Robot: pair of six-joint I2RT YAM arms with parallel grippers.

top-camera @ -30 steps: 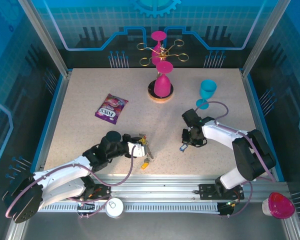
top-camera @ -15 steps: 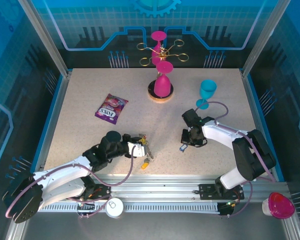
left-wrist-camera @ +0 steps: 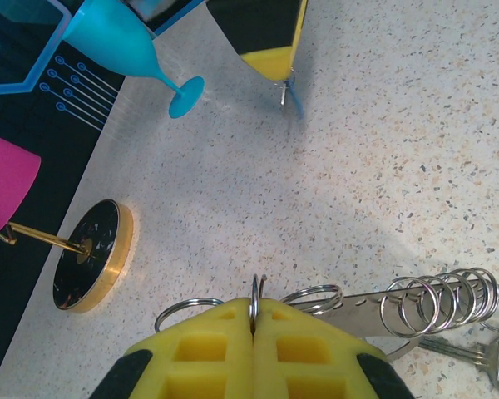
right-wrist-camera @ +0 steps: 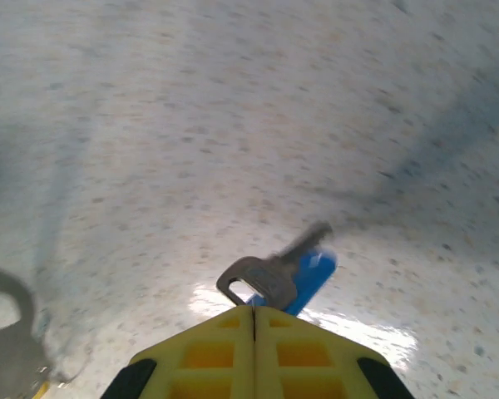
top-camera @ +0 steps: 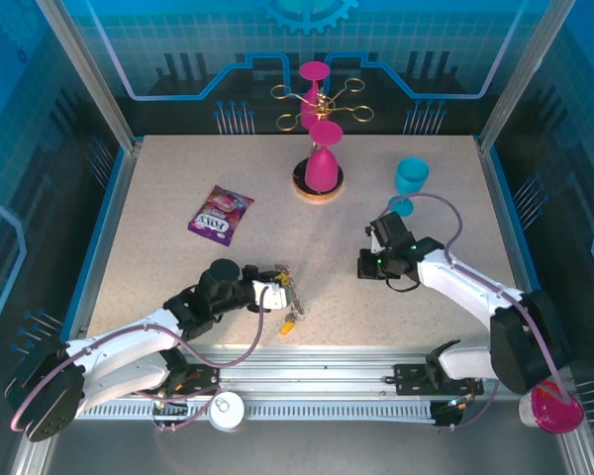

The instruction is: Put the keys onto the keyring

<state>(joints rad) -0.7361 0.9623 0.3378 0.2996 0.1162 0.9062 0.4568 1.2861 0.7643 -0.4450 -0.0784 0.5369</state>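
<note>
One keyring [left-wrist-camera: 254, 289] clamped in left pincer [left-wrist-camera: 254, 309] | one blue-tagged key [right-wrist-camera: 276, 278] clamped in right pincer [right-wrist-camera: 254, 311]

The overhead view is bright, even and sharp across the speckled table [top-camera: 178, 178], with a blue cast from the walls [top-camera: 40, 148] and faint, soft shadows beside the arms [top-camera: 129, 341]. The frame posts [top-camera: 84, 69] lean outward, a mild wide-angle bend. In the left wrist view the chain of rings [left-wrist-camera: 441, 299] glints, a broad soft shadow crosses the table, and the blue glass [left-wrist-camera: 125, 41] is a little soft. The right wrist view is blurred: the table grain smears, the key [right-wrist-camera: 270, 270] and its blue tag [right-wrist-camera: 312, 278] streak, white glare shines beside them, and dim shadow fills the left edge.
</note>
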